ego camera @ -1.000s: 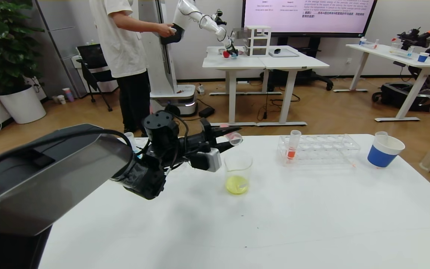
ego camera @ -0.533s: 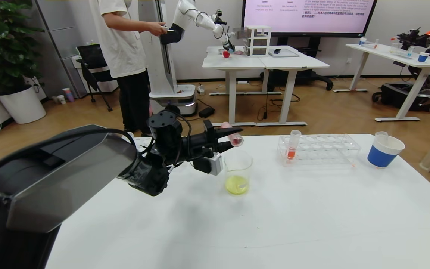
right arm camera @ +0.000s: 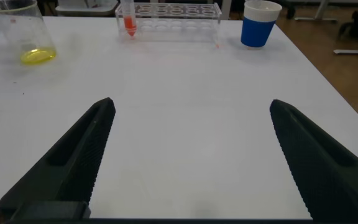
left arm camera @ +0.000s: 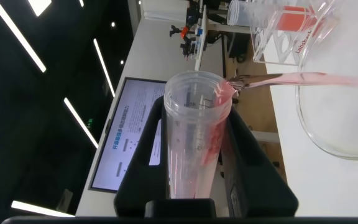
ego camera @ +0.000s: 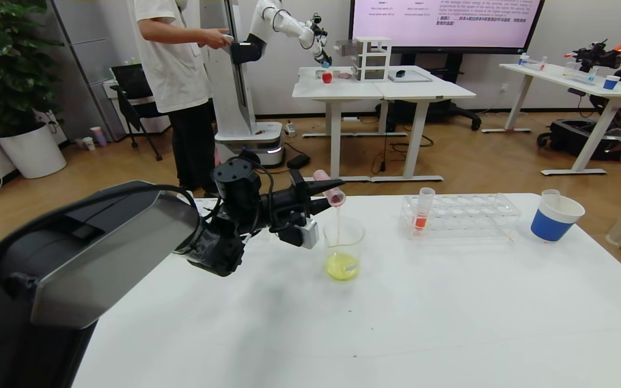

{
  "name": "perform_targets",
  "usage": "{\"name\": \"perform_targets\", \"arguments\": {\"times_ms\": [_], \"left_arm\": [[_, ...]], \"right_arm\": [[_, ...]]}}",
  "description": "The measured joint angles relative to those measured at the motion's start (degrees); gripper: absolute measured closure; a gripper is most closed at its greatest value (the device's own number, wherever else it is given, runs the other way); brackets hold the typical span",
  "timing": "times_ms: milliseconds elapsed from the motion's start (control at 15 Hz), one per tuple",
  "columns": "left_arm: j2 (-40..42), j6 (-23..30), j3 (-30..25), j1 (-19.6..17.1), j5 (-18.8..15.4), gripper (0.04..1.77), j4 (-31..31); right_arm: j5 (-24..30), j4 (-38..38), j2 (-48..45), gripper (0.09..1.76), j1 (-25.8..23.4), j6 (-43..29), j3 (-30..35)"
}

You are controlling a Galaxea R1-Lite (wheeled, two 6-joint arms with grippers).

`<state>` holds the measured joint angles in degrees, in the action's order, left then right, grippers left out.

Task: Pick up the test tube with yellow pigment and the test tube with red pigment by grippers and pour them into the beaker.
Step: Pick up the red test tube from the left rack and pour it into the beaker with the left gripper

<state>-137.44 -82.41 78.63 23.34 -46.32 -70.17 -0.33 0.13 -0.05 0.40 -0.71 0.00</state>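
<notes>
Since the earlier frames, the red tube [ego camera: 330,189] has been tipped further, mouth now down, and a thin pink stream is seen falling into the beaker [ego camera: 344,249]; before, no liquid was leaving it.

Largest first: a white table [ego camera: 423,323] fills the foreground. The left arm is stretched across it from the robot's left, w/ the left gripper [ego camera: 318,195] clamped tight on the red tube just above the beaker's rim. The beaker stands near the table's middle, yellow liquid already at its bottom. Beyond it to the right are a clear rack [ego camera: 461,215] holding one orange-red tube [ego camera: 423,207], then a blue-and-white cup [ego camera: 556,215].

The right gripper [right arm camera: 191,155] is held wide open, empty, low over bare table.

For a clean pour, the mouth should be kept over the beaker's centre and the tilt held until dripping stops.

The emptied yellow tube cannot be made out with certainty. How much red is left is hard to judge.
</notes>
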Motion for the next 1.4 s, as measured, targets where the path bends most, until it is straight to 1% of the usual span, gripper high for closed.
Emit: {"name": "perform_targets", "arguments": {"times_ms": [333,600,733,1000,1267,1400], "left_arm": [[-1.10,-3.80,0.80,-0.13,0.00,1.31,-0.28],[-1.60,-8.28,1.96,-0.09,-0.01,1.31,-0.15],[-1.95,-11.34,3.17,0.00,-0.11,1.31,-0.22],[-2.30,-17.57,3.64,-0.09,-0.17,1.31,-0.50],[-2.50,-20.48,3.51,-0.41,-0.23,1.31,-0.52],[-2.61,-20.78,3.38,-0.52,-0.17,1.31,-0.52]], "right_arm": [[0.00,0.00,0.00,0.11,0.00,0.00,0.00],[0.00,0.02,0.00,0.11,0.01,0.02,0.00],[0.00,-0.02,0.00,0.11,0.00,0.00,0.00],[0.00,0.00,0.00,0.11,-0.02,0.02,0.00],[0.00,0.00,0.00,0.11,0.01,0.02,0.00],[-0.02,0.02,0.00,0.11,-0.02,0.02,0.00]]}}
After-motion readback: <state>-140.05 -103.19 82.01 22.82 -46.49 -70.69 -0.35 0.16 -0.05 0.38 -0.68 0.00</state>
